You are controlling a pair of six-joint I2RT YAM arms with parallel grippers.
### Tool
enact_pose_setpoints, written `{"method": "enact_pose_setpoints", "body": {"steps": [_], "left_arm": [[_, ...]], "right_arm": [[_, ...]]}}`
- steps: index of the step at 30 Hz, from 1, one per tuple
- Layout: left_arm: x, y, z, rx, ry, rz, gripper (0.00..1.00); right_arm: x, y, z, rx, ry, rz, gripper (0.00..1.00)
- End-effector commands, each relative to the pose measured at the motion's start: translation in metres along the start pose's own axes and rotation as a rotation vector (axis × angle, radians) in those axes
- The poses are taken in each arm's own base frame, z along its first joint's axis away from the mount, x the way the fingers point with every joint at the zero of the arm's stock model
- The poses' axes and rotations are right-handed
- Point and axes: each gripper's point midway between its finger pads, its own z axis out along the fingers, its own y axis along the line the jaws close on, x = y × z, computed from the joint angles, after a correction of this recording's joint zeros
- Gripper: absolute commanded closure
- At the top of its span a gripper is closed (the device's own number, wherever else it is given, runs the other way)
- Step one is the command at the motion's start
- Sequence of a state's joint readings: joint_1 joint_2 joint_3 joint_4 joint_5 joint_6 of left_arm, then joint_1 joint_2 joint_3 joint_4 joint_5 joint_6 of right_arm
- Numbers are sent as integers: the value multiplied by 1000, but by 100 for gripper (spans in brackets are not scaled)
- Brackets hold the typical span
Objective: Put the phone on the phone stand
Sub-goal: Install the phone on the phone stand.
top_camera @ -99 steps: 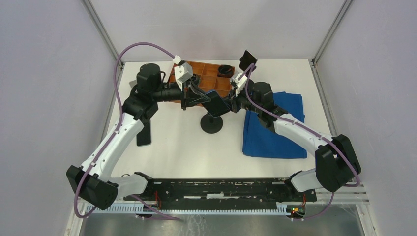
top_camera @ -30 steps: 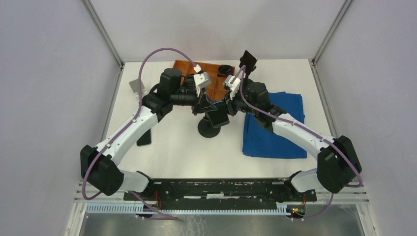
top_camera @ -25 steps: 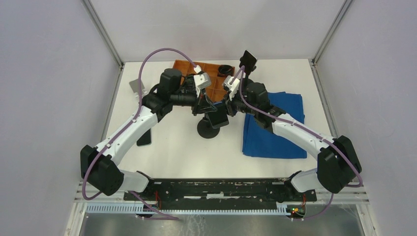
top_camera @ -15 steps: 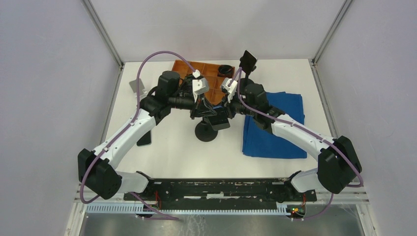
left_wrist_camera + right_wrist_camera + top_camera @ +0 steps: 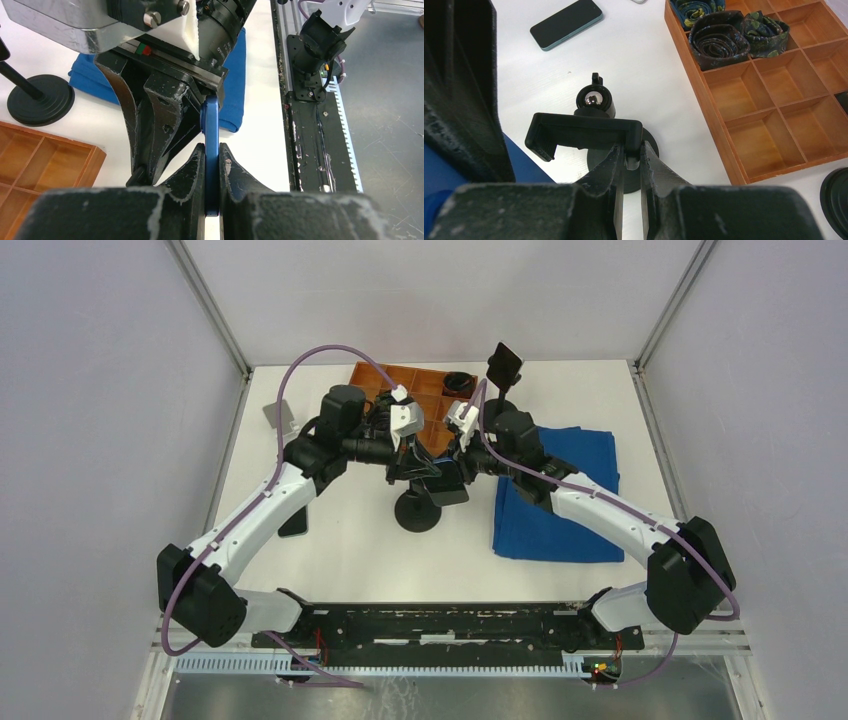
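item 1, blue phone (image 5: 212,122): we see it edge-on in the left wrist view, raised off the table (image 5: 350,550) and pinched between the fingers (image 5: 192,165) of the left gripper (image 5: 212,150). its far end reaches up against the body of the right gripper (image 5: 630,150); we cannot tell whether they touch.

item 2, phone stand (image 5: 579,132): round black base on the table near the middle, with a shiny ball joint (image 5: 594,98) behind a black clamp bracket. the right gripper's fingers are pressed onto the bracket's near rim. we see no phone seated in the bracket.

item 3, second phone (image 5: 566,23): dark, lying flat on the table, well apart from the stand.

item 4, wooden tray (image 5: 704,100): many compartments, at the far side of the table; rolled ties (image 5: 716,37) sit in the compartments at one end.

item 5, blue cloth (image 5: 570,510): spread flat under the right arm.

item 6, second stand (image 5: 40,100): black, round base, beside the tray.
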State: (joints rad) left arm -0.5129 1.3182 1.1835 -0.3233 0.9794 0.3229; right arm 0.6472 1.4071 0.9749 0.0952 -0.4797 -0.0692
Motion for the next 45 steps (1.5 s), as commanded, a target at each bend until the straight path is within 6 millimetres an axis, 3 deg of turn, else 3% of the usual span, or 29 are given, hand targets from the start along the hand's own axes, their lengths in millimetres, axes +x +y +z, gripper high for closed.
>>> {"method": "enact_pose_setpoints", "body": {"steps": [1, 10, 45], "left_arm": [[-16, 0, -4, -3, -45, 129, 98], [-9, 9, -4, -44, -14, 137, 98], [-9, 24, -14, -140, 15, 230, 98]], "right_arm": [[-34, 20, -6, -67, -72, -37, 100], [-34, 22, -6, -70, -68, -42, 100], [-22, 46, 2, -145, -44, -48, 100]]}}
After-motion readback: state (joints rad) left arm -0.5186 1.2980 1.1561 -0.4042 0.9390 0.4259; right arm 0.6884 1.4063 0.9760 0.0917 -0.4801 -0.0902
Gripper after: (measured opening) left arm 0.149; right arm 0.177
